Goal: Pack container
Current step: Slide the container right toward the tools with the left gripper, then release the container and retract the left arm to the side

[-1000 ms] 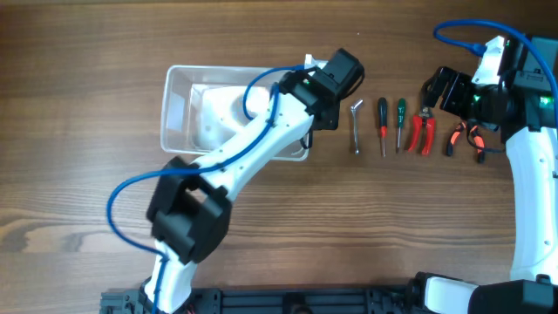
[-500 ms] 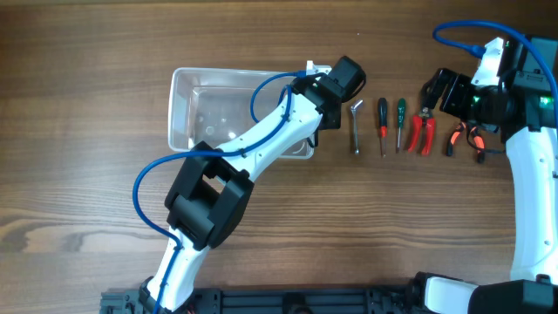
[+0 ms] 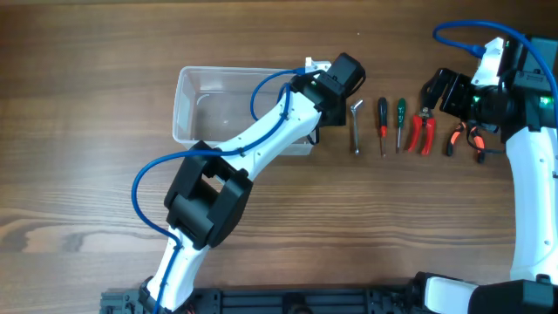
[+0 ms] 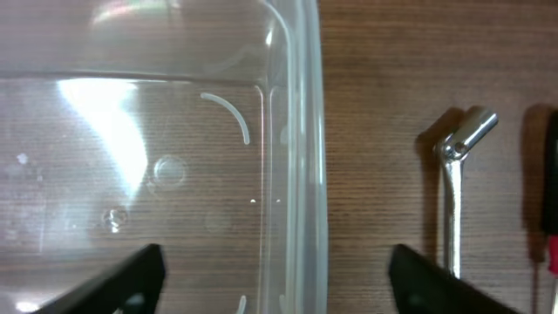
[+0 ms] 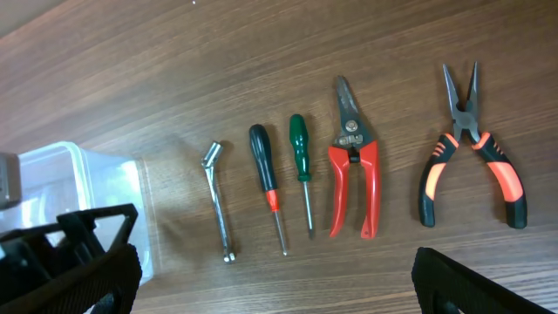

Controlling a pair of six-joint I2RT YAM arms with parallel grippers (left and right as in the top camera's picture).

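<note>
Left pincer (image 4: pixel 275 272), spread, straddles the empty container's (image 3: pixel 200 105) wall, probably to site it beside the tools (image 5: pixel 299 144); right pincer (image 5: pixel 275 266), spread, hovers above them, ready to pick.

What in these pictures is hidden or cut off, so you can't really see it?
Overhead: the left arm covers the right end of the container.
Overhead: the right arm hides the tips of the orange pliers.
Left wrist view: the right edge cuts off the black screwdriver; the bottom edge cuts off the metal wrench and most of the left fingers.
</note>
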